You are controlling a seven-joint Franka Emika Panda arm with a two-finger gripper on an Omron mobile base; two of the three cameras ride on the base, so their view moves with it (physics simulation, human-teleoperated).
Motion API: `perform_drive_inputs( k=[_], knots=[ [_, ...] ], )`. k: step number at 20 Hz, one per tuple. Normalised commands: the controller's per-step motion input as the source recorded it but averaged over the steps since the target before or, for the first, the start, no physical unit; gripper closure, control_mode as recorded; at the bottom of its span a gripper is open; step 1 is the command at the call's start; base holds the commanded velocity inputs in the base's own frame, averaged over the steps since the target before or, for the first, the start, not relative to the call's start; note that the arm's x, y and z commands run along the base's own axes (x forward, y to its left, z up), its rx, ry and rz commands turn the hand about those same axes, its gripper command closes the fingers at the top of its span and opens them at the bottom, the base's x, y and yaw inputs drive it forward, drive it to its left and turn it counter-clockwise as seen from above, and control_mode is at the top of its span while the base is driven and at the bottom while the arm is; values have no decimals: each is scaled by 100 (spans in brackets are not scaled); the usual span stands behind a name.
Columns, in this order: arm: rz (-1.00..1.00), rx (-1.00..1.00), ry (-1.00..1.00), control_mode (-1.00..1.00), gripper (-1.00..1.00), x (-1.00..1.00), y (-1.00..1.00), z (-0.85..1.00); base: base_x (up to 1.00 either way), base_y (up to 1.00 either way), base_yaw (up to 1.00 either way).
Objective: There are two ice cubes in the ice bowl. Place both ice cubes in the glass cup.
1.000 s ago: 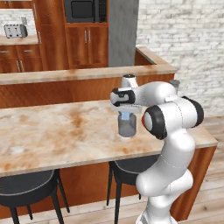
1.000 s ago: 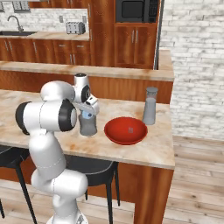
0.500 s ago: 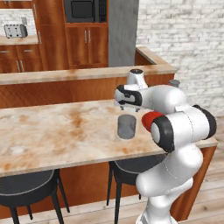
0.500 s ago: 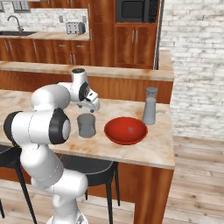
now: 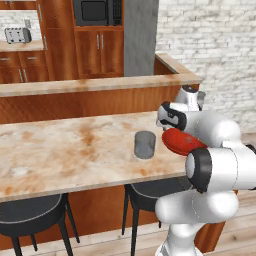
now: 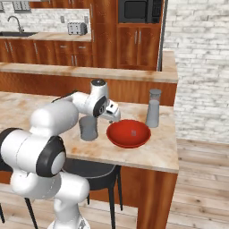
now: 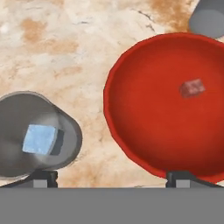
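The tool [image 7: 111, 177] hangs over the tabletop [image 7: 78, 52] with its jaws spread wide and nothing between them; in the hand view one dark fingertip stands at about 7 o'clock, just under the cup, and the other at about 5 o'clock, under the near rim of the bowl. In the right base view the tool [image 6: 114, 117] sits between the cup [image 6: 88, 128] and the bowl [image 6: 129, 133], above both. The cup [image 7: 37, 135] lies at 8 o'clock in the hand view and holds one pale blue ice cube [image 7: 40, 139] on its bottom. The red bowl [image 7: 131, 109] fills the 3 o'clock side, and the second ice cube [image 7: 192, 88] rests inside it toward 2 o'clock, tinted red by the glaze, well apart from the rim. A grey bottle [image 6: 152, 108] stands just beyond the bowl. Judged from this, half the task is done and the step in hand is fetching the remaining cube. To do it well, the arm should carry the tool toward 2 o'clock until the cube sits midway between the fingertips, turn the wrist so the pads meet two flat faces, come straight down clear of the bowl's wall, and close gently, since so small and slick a cube could squirt sideways.
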Motion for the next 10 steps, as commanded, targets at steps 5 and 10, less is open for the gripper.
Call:
perform_drive_inputs(
  k=[5,10],
  knots=[
    [0,0,4,-100,-100,-6,-100,0,0,0,0],
    [0,0,7,-100,-100,2,-87,-25,0,0,0]
  ],
)
